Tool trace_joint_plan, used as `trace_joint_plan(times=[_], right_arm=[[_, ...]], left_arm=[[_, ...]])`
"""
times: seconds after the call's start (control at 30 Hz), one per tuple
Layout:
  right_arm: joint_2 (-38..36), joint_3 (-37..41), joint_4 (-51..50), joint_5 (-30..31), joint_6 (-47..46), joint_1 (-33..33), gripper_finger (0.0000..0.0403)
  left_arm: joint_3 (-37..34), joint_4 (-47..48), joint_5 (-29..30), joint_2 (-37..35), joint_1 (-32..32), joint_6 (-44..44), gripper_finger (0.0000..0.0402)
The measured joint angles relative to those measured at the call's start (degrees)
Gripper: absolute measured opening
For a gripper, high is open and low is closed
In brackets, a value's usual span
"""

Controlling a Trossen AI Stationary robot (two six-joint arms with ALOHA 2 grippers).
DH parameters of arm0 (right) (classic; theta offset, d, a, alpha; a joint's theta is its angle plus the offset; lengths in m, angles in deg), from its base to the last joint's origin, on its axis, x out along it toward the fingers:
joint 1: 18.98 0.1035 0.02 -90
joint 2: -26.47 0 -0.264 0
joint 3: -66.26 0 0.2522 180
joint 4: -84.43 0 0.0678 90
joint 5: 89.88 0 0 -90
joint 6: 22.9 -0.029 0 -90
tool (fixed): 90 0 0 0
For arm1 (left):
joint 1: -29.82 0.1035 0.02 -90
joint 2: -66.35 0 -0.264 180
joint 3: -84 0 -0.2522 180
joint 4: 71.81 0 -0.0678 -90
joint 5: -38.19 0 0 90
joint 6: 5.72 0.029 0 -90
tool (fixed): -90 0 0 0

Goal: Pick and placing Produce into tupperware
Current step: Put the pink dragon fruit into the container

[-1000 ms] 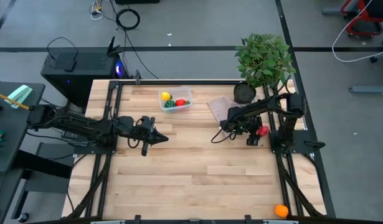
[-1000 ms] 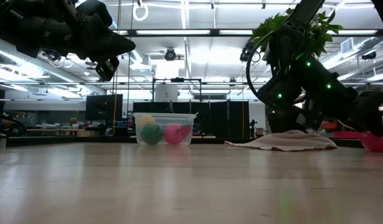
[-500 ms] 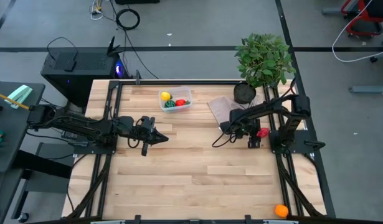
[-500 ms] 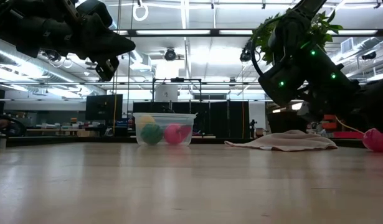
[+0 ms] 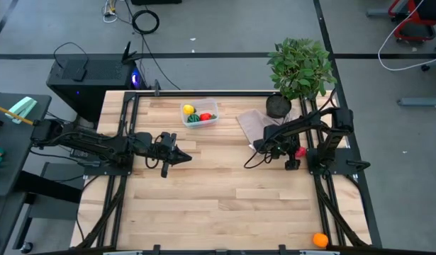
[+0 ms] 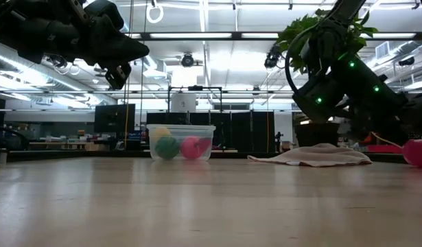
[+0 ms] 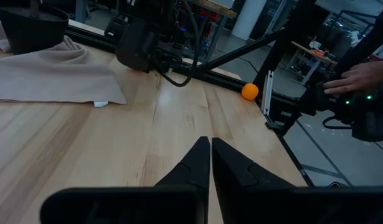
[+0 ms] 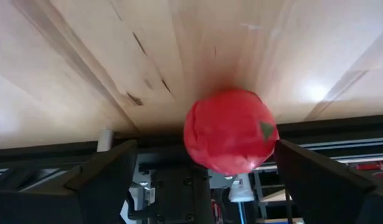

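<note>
A red round piece of produce (image 8: 230, 138) rests on the wood by the table's right rail (image 5: 300, 151). My right gripper (image 8: 203, 155) slants down over it, open, with one finger on each side of the piece and a gap at the left finger. At the far middle stands the clear tupperware (image 5: 200, 113), holding yellow, red and green pieces (image 6: 180, 146). An orange piece (image 5: 320, 240) lies at the near right corner. My left gripper (image 5: 181, 157) hovers shut and empty over the left half of the table.
A beige cloth (image 5: 254, 122) lies just beyond my right gripper, with a potted plant (image 5: 299, 67) behind it at the far right corner. Black rails run along both table sides. A person's hand (image 7: 359, 78) shows beyond the table.
My right gripper has edged a little toward the table's right edge at the red piece and rolled slightly. The red piece stays on the table. My left arm has kept still.
</note>
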State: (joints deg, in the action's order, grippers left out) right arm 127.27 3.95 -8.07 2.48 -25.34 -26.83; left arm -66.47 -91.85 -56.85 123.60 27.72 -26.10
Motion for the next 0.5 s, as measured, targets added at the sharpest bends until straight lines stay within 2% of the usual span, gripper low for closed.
trace_joint_plan(times=[0.23,0.5], right_arm=[[1.30,0.31,0.71,0.14,0.02,0.00,0.0365],[4.62,0.31,1.59,0.39,-0.59,0.02,0.0334]], left_arm=[[0.00,0.00,0.00,0.00,0.01,0.04,0.0008],[0.00,0.00,0.00,0.00,-0.03,-0.01,0.0023]])
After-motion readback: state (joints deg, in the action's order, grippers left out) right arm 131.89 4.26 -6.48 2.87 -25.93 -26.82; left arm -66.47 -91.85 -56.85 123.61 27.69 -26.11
